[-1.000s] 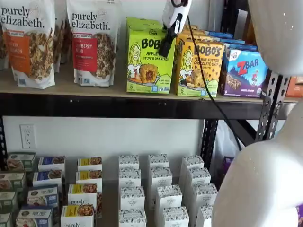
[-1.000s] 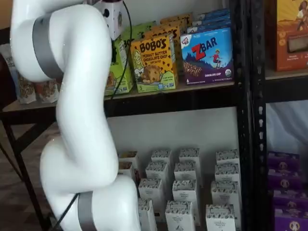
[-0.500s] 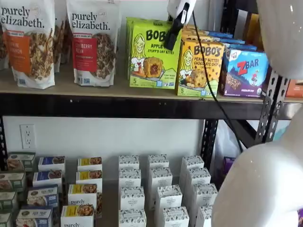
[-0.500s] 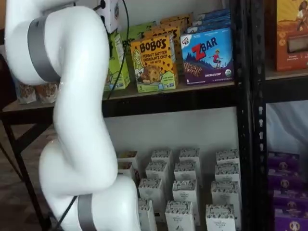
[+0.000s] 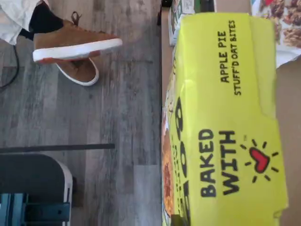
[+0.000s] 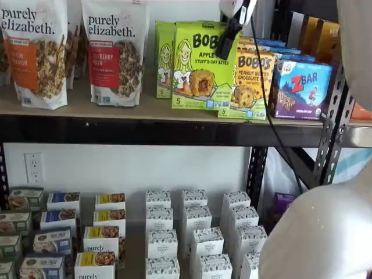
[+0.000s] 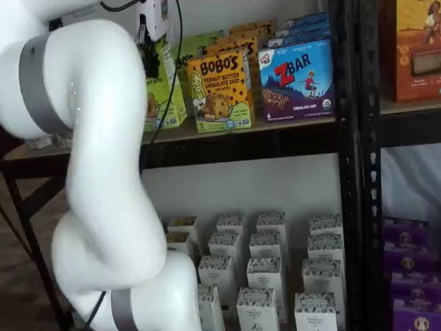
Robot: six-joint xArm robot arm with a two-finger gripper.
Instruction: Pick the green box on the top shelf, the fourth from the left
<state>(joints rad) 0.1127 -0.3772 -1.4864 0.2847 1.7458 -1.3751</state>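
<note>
A lime-green carton, the green box (image 6: 203, 65), is seen held at its upper right corner by the pincer (image 6: 228, 36), whose black fingers are closed on the carton's top edge. The box is set forward of its neighbours at the front of the top shelf (image 6: 145, 129); whether its base touches the board or is raised just clear of it cannot be told from these views. A second green carton (image 6: 165, 58) is seen just behind it to the left, and the orange-yellow Bobo's box (image 6: 249, 84) is partly covered on its right. A blue ZBar box (image 6: 303, 88) is placed further right, and two granola bags (image 6: 115, 51) are stood well apart to the left.

In a shelf view the green box (image 7: 160, 93) is largely hidden behind the white arm (image 7: 96, 172), with the pincer (image 7: 149, 58) visible above it.

In the wrist view the box's top panel (image 5: 225, 117) is shown close up, printed "BAKED WITH" and a red heart; a brown shoe (image 5: 75, 43) is seen on the grey plank floor (image 5: 117, 122) below.
</note>
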